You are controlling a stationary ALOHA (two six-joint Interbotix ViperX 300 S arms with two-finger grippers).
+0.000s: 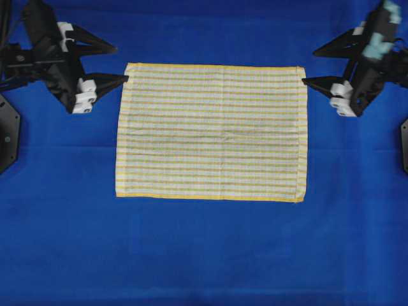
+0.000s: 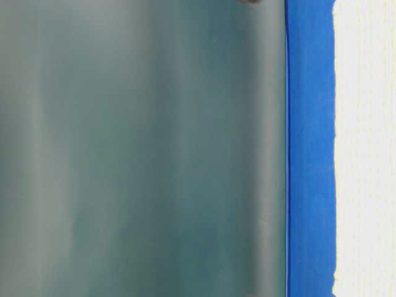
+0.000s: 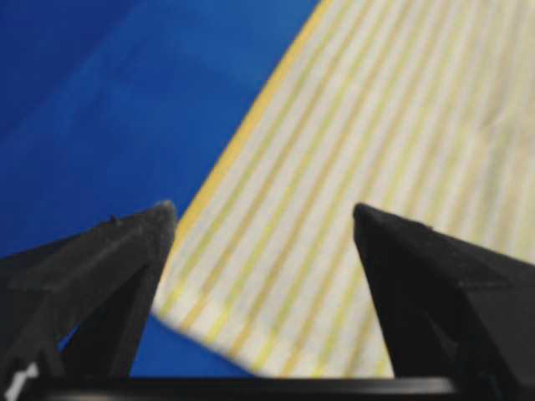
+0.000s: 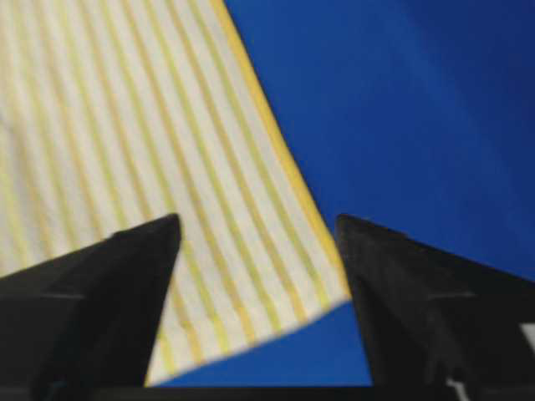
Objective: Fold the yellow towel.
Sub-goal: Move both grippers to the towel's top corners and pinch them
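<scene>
The yellow towel [image 1: 210, 131] lies spread flat on the blue cloth, white with fine yellow stripes and a yellow hem. My left gripper [image 1: 121, 62] stands open at the towel's far left corner, one finger tip at the edge. In the left wrist view that corner of the towel [image 3: 376, 125] lies between and below the spread fingers of the left gripper [image 3: 263, 213]. My right gripper [image 1: 308, 67] is open at the far right corner. The right wrist view shows the towel [image 4: 109, 125] corner under the right gripper [image 4: 257, 219]. Neither holds anything.
A plain blue cloth [image 1: 204, 255] covers the whole table around the towel. Black arm mounts sit at the left edge [image 1: 7, 134] and the right edge [image 1: 404, 143]. The table-level view is mostly a blurred grey-green surface beside a blue strip [image 2: 309, 148].
</scene>
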